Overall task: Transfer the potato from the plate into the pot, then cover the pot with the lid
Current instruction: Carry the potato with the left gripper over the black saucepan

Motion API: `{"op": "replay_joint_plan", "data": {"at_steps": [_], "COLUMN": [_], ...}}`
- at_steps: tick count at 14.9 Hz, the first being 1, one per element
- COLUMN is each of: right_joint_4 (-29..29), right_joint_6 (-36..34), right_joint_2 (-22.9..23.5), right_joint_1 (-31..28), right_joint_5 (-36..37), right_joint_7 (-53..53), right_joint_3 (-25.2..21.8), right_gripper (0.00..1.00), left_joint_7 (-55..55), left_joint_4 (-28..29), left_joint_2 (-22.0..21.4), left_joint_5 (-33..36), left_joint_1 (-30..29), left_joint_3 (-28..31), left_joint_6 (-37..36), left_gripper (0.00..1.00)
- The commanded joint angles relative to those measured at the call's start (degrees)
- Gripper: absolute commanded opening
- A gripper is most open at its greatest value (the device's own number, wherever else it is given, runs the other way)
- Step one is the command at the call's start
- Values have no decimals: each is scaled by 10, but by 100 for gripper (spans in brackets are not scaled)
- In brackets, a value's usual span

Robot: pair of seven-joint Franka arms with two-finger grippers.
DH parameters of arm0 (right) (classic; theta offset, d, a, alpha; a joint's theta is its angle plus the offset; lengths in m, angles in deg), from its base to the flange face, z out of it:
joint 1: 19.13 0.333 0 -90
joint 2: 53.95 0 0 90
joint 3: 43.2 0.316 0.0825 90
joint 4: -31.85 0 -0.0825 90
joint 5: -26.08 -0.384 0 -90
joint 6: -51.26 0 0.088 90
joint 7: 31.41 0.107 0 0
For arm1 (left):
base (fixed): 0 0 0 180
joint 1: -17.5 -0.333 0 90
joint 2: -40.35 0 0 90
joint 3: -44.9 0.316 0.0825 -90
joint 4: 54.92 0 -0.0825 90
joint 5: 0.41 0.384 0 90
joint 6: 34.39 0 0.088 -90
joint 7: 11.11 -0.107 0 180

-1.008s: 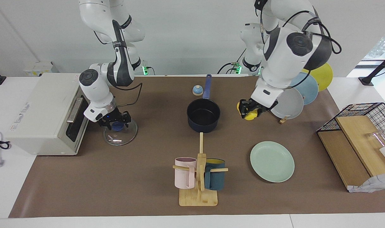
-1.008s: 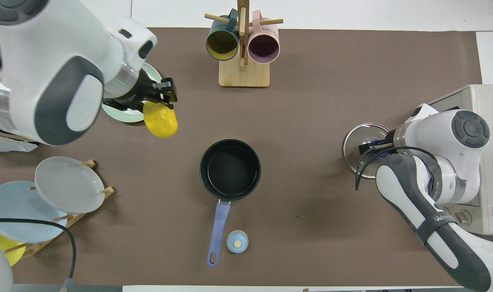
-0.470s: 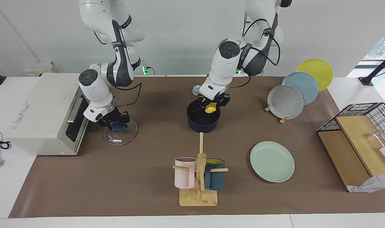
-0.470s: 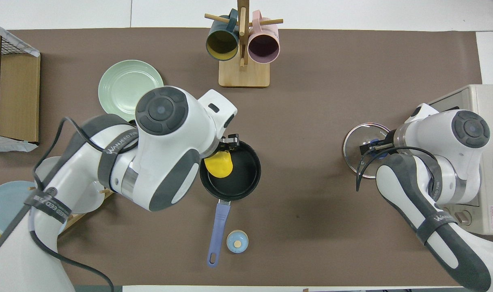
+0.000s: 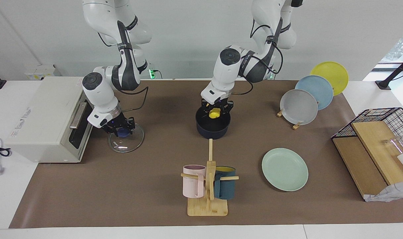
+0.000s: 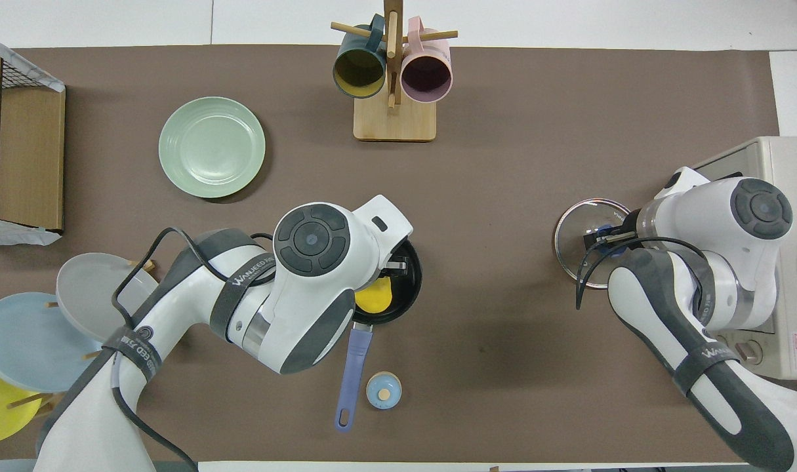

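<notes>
The dark pot [image 5: 213,127] with its blue handle [image 6: 351,367] stands mid-table. My left gripper [image 5: 216,111] is down at the pot's mouth, shut on the yellow potato [image 5: 215,113]. The overhead view shows the potato [image 6: 374,296] inside the pot's rim [image 6: 411,288], with the arm covering most of the pot. The mint-green plate [image 5: 285,169] lies bare, farther from the robots toward the left arm's end. The glass lid [image 5: 126,141] lies flat on the mat in front of the toaster oven. My right gripper [image 5: 120,130] is down at the lid's blue knob [image 5: 122,132].
A wooden mug tree [image 5: 208,186] with a pink and a teal mug stands farther from the robots than the pot. A small blue-topped bell [image 6: 384,391] sits beside the pot's handle. A rack of upright plates [image 5: 299,107] and a wire basket [image 5: 383,132] stand toward the left arm's end.
My left arm has carried the potato from beside the plate rack to the pot and lowered it into the pot's mouth. My right gripper has stayed at the lid's knob.
</notes>
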Motion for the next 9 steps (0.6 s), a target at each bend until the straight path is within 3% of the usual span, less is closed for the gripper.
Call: {"op": "replay_joint_plan", "data": {"at_steps": [1, 4, 9], "right_joint_4": [-5, -2, 52], "right_joint_6": [5, 3, -67], "right_joint_2": [-4, -4, 7], "right_joint_1": [-7, -5, 0], "right_joint_5": [-9, -9, -8], "right_joint_7": [-21, -19, 3], "right_joint_3": [5, 5, 8], "right_gripper": [0, 0, 0], "left_joint_7": [-37, -52, -55], "left_joint_4": [16, 19, 40], "left_joint_2": [11, 28, 42], "left_joint_5": [-8, -7, -6], "left_joint_1": [17, 19, 39], "left_joint_3": [11, 11, 12], "left_joint_6": [34, 51, 91], "left_gripper": [0, 0, 0]}}
